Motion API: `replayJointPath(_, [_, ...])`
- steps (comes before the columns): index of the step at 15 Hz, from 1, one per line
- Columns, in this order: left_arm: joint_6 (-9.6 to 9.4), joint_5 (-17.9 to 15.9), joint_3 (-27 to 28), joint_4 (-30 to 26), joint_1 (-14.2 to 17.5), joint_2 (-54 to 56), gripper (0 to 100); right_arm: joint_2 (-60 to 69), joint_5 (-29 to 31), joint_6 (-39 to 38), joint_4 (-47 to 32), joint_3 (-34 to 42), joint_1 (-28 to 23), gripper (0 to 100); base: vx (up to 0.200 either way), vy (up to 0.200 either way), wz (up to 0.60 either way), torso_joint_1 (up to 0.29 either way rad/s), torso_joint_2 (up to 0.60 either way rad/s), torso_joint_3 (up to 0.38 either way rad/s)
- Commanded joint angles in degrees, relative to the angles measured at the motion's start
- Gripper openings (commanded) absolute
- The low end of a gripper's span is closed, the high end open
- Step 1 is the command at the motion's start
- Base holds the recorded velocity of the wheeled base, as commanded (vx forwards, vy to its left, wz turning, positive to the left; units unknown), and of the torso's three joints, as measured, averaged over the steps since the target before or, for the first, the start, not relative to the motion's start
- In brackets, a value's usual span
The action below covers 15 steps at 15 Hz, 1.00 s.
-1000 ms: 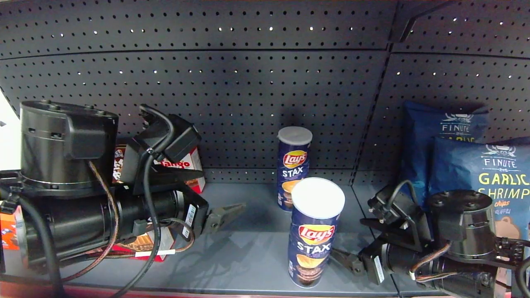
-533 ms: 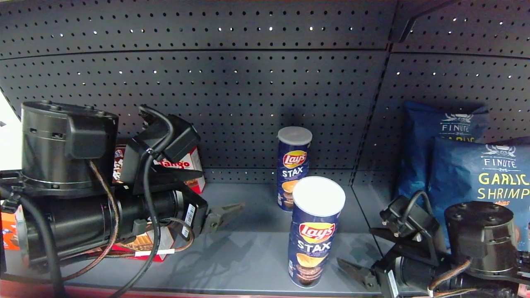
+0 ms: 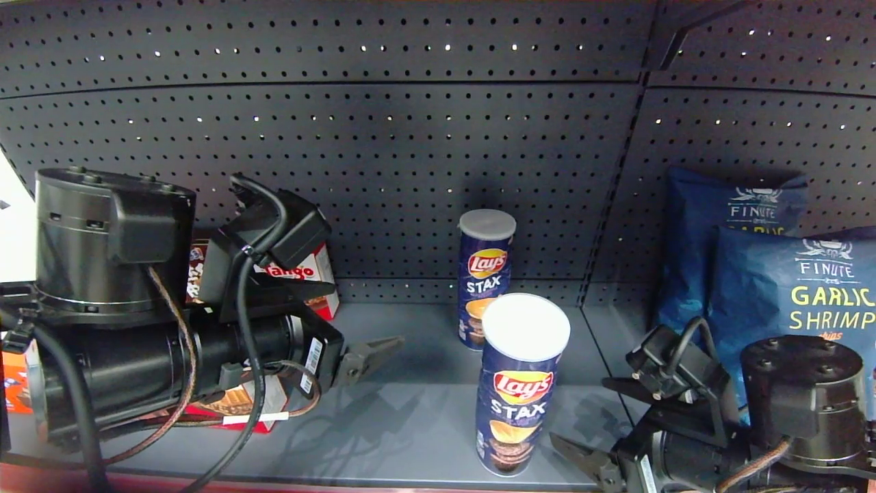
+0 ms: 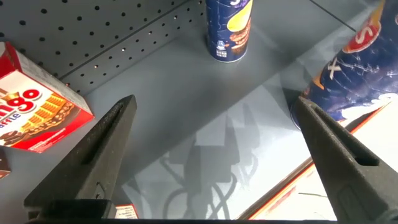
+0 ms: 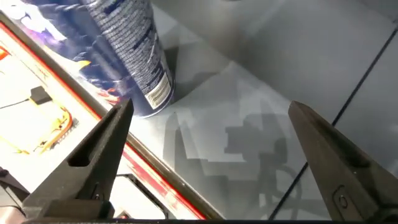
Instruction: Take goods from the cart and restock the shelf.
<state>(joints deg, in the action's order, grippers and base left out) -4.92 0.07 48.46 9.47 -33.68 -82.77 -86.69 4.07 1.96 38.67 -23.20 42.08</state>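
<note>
The front chips can (image 3: pixel 523 383) stands upright near the edge of the shelf (image 3: pixel 410 424), with 1 more can (image 3: pixel 486 274) behind it. The right gripper (image 5: pixel 210 106), jaws spread and empty, is just right of the front can; a sideways bump could tip it off. The left gripper (image 4: pixel 214 101), also spread, is well to its left.

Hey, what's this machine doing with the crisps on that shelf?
A two-armed robot is restocking a store shelf. Two tall chip cans stand upright on it: the front can near the shelf's edge and the rear can by the back wall. The right gripper is open, low beside the front can without touching it. The left gripper is open and empty too, out over the shelf in front of the biscuit boxes. Blue snack bags stand on the right.
</note>
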Motion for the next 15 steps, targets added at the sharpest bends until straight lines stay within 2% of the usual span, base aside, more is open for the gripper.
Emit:
replayJointPath(1, [0.0,0.01,0.06,0.02,0.02,-0.11,100,-1.12,0.06,-0.03,0.0,-0.71,0.11,100,0.0,0.0,0.0,0.0,0.0,0.0])
replayJointPath(15, [0.0,0.01,-1.52,0.28,0.55,0.16,100,-6.13,0.06,-0.03,0.09,-6.33,-0.33,100,0.0,0.0,0.0,0.0,0.0,0.0])
